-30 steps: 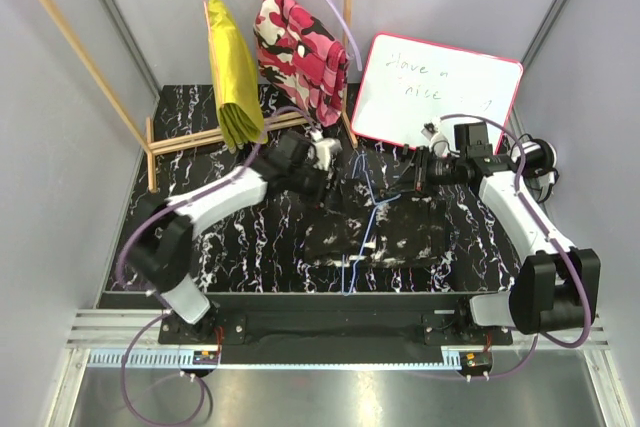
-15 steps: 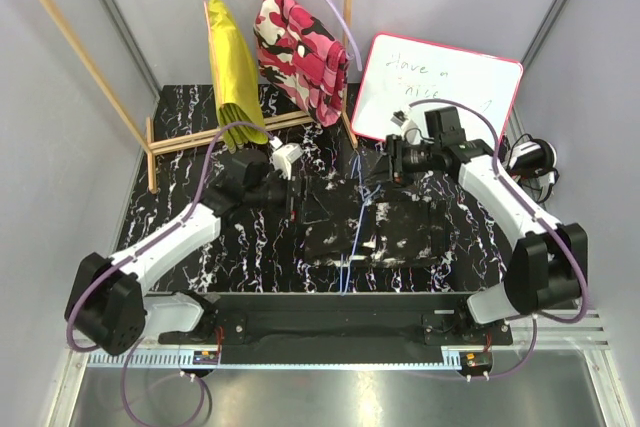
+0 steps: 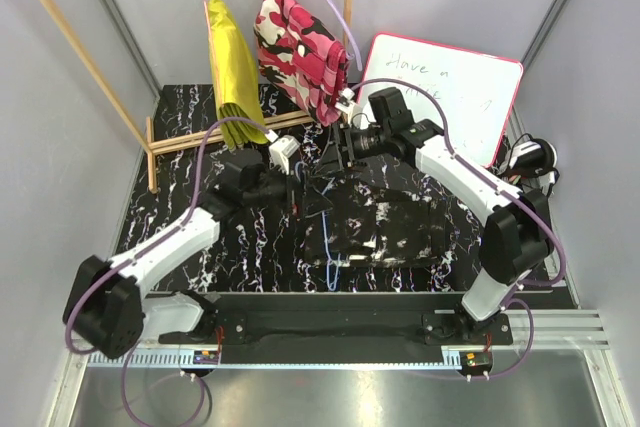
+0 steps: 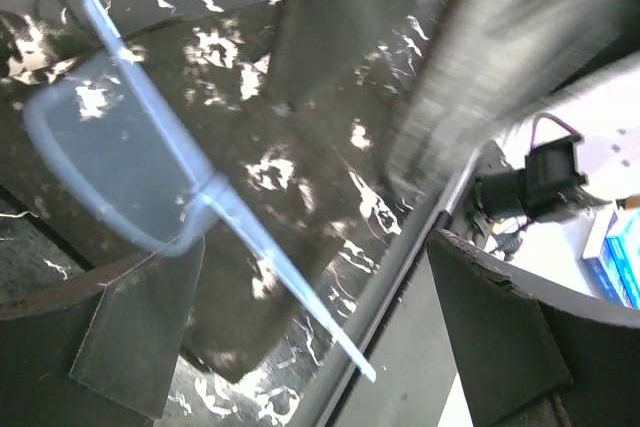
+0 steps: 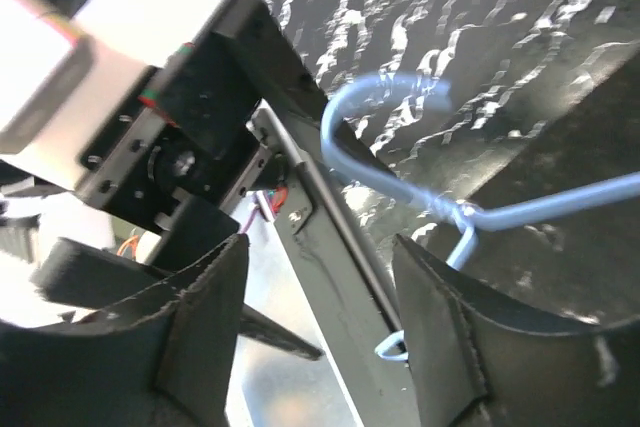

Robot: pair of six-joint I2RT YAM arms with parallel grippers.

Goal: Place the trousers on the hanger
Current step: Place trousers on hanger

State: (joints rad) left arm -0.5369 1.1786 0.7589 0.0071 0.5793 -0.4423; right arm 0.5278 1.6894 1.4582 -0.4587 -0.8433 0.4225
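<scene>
Near the front edge, mid-table, the trousers [image 3: 390, 232] lie flat, with the hanger [image 5: 462, 215] at their left end. My left claw [image 4: 315, 267] and right claw [image 5: 318, 277] are both spread wide, gripping nothing. Guess I'm at the grab-the-hanger step, so next up is a clean pinch on that wire.

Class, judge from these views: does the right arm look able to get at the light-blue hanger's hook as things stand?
Probably yes. In the right wrist view the hook of the hanger curves just ahead of the open right gripper, and nothing stands between them.
</scene>
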